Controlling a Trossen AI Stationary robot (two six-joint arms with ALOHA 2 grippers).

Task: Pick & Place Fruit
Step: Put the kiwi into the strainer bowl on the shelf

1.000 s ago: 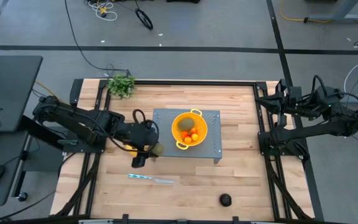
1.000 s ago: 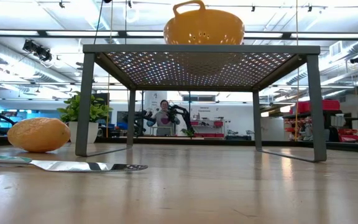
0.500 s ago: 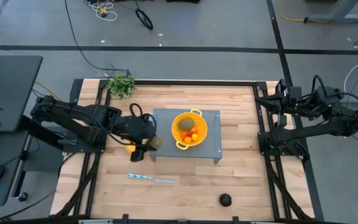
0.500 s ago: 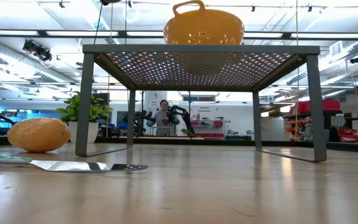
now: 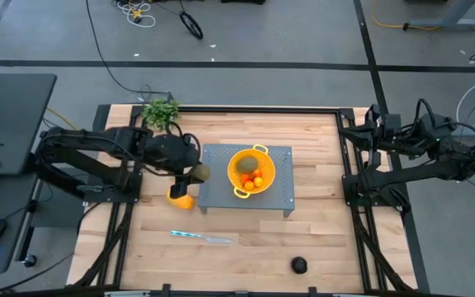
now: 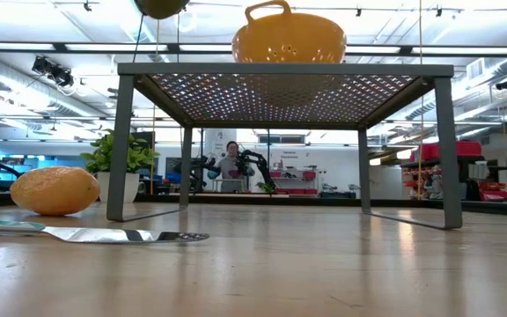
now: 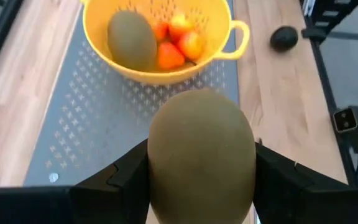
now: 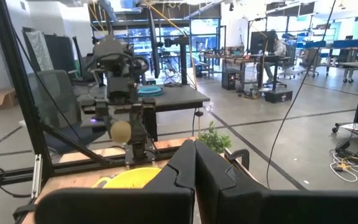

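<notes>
My left gripper [image 5: 195, 174] is shut on a brownish-green oval fruit [image 7: 201, 155], which it holds in the air at the left edge of the grey perforated stand [image 5: 279, 191]. On the stand sits a yellow colander [image 5: 264, 160] with another brownish-green oval [image 7: 132, 40] and a few orange-red balls [image 7: 176, 40] inside. A yellow-orange oblong fruit [image 5: 180, 198] lies on the table left of the stand. A small blackish round fruit [image 5: 299, 265] lies near the front edge. My right gripper [image 8: 194, 168] is shut and waits above the table's right edge. My left gripper pinches the oval fruit by its two opposite sides [image 7: 157, 168] between its two fingers [image 7: 123, 180]. The fingers slant down from the table's left. The fruit is lifted clear and shows at the top of the low view [image 6: 161, 7], higher than the stand's top.
A silvery knife [image 5: 200, 238] lies on the wood in front of the stand. A leafy green plant [image 5: 162, 111] stands at the far left corner. Bare wood stretches to the right of the stand and along the near edge.
My left gripper has carried the oval fruit toward the table's far edge and a little up, still shut on it. The yellow-orange oblong, partly hidden under the arm before, now shows more. The fruit's underside has come into the top of the low view.
</notes>
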